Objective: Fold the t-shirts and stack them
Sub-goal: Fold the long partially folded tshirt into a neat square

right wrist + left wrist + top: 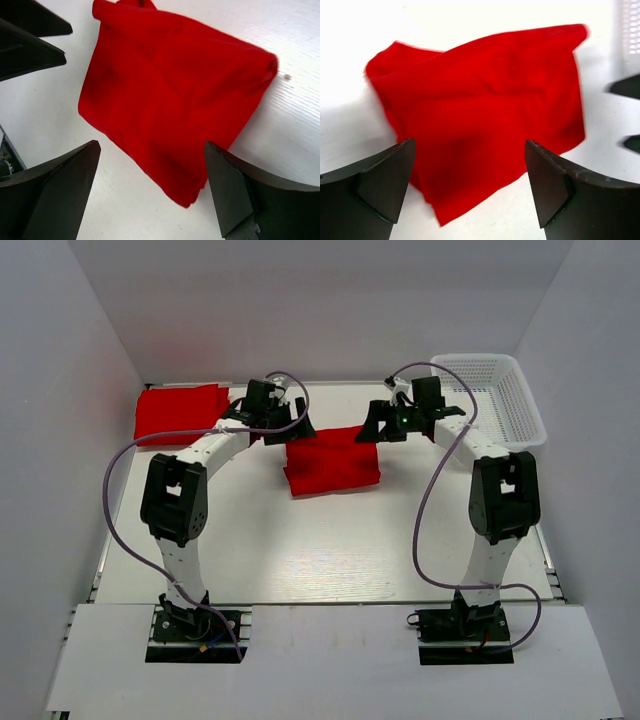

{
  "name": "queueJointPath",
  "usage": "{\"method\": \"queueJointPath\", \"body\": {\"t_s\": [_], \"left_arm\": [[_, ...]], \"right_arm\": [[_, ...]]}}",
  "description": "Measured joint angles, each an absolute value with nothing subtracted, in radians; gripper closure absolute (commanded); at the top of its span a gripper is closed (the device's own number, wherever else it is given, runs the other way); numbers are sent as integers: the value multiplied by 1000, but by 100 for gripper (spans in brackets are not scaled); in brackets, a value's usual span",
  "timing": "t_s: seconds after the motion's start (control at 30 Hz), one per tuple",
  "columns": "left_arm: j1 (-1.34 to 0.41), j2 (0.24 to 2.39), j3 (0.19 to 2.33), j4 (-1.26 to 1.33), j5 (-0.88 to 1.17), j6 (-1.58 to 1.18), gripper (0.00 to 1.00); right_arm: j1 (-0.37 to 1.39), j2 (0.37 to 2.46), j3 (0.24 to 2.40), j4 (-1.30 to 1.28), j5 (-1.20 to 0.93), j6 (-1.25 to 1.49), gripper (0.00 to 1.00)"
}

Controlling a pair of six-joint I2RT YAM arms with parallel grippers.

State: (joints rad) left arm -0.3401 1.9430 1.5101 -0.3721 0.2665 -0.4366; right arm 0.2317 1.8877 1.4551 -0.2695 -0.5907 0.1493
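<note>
Pincers spread wide, left pincer point(470, 147) and right pincer point(152, 147), above folded red shirt point(332, 462) on worktop point(300, 550); second shirt point(180, 412) far left.

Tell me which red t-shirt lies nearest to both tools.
The middle t-shirt, seen by both wrist cameras; the other t-shirt lies apart in the far left corner.

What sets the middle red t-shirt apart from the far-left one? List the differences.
The middle t-shirt lies mid-table; the far-left t-shirt sits by the back wall. The middle one lies slightly askew with uneven edges; the far-left one lies square to the wall. Both are plain red and folded.
</note>
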Motion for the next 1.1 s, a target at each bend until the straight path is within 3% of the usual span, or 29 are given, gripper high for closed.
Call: {"method": "queueJointPath", "body": {"t_s": [0.23,0.43,0.73,0.87,1.1], "left_arm": [[-348,2053,1589,-262,295,-426,0],[-331,2232,1657,-245,256,-426,0],[-315,2241,1687,-262,172,-430,0],[-316,2245,1718,-293,170,-421,0],[-314,2218,1821,-386,130,-383,0]], "right_arm": [[247,2073,1538,-219,-667,181,10],[241,2218,1567,-13,-685,329,10],[223,2291,1554,211,-690,545,10],[212,2291,1562,192,-710,543,10],[210,2201,1674,-75,-661,373,10]]}}
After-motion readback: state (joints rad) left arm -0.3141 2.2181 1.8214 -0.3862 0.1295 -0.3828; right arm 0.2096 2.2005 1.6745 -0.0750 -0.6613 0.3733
